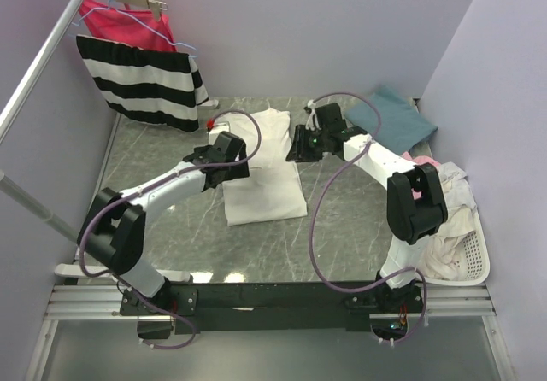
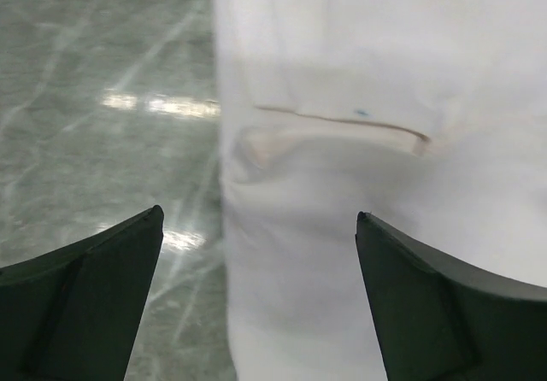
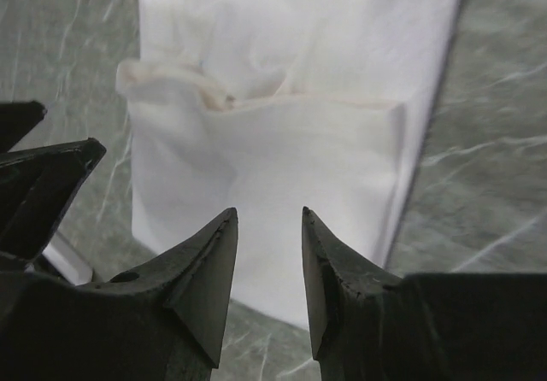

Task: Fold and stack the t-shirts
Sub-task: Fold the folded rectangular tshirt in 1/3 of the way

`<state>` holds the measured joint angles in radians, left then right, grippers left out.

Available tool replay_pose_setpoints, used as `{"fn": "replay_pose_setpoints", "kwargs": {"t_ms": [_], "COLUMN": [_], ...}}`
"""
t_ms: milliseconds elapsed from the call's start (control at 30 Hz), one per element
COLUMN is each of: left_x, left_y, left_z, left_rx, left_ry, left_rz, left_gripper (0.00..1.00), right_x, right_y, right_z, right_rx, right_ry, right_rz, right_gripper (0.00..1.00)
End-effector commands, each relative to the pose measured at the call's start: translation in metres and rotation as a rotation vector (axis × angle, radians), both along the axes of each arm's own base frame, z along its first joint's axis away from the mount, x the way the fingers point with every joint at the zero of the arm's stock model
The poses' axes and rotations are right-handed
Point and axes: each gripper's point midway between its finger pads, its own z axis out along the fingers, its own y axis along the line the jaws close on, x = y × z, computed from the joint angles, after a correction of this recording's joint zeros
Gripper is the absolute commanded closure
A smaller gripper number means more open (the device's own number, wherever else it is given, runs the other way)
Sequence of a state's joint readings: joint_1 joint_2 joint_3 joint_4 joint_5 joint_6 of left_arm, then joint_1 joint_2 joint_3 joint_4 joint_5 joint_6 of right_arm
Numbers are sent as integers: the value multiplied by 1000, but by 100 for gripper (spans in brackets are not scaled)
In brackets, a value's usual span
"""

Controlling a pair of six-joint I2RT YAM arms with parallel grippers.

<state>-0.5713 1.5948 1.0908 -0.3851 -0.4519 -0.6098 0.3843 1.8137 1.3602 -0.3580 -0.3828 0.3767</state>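
A white t-shirt [image 1: 265, 172] lies on the table, folded into a long narrow strip. My left gripper [image 1: 229, 159] hovers over the strip's left edge. Its jaws are wide open and empty, with the shirt's edge [image 2: 282, 253] below and between them [image 2: 259, 214]. My right gripper [image 1: 301, 146] is at the strip's right edge, its jaws open by a narrow gap and empty [image 3: 268, 212] above the folded cloth [image 3: 282, 159]. A teal-blue t-shirt [image 1: 402, 116] lies at the back right.
A white basket [image 1: 474, 266] at the right edge holds a heap of white and pink clothes [image 1: 444, 210]. A black-and-white striped garment [image 1: 141, 78] and a red-pink one [image 1: 128, 22] hang on a rack at the back left. The left gripper also shows in the right wrist view [image 3: 38, 184].
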Motion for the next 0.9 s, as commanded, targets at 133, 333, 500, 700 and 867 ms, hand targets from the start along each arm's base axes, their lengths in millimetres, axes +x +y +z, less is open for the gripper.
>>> {"fn": "replay_pose_setpoints", "kwargs": {"t_ms": [133,333,500,700,867], "left_x": [-17,6,16,21,21], "left_y": [-67,-58,-29,18,30], "left_z": [-1,-42,-66,-75,-69], "left_rx": [-245,-234,-185,-91,-56], "left_ry": [68,74,69,61,57], "left_rz": [-308,-231,-144,-39,-17], "left_gripper": [0,2,2,1,1], "right_x": [-33,-13,-5,-4,6], "right_y": [39,45,30,-11,-13], "right_z": [-18,-47,-87,-117,-93], "right_rx": [86,65,-34,-213,-188], "right_ry": [115,143,208,241,122], "right_rz": [124,101,29,-122,-128], "right_gripper": [57,57,57,57,56]}}
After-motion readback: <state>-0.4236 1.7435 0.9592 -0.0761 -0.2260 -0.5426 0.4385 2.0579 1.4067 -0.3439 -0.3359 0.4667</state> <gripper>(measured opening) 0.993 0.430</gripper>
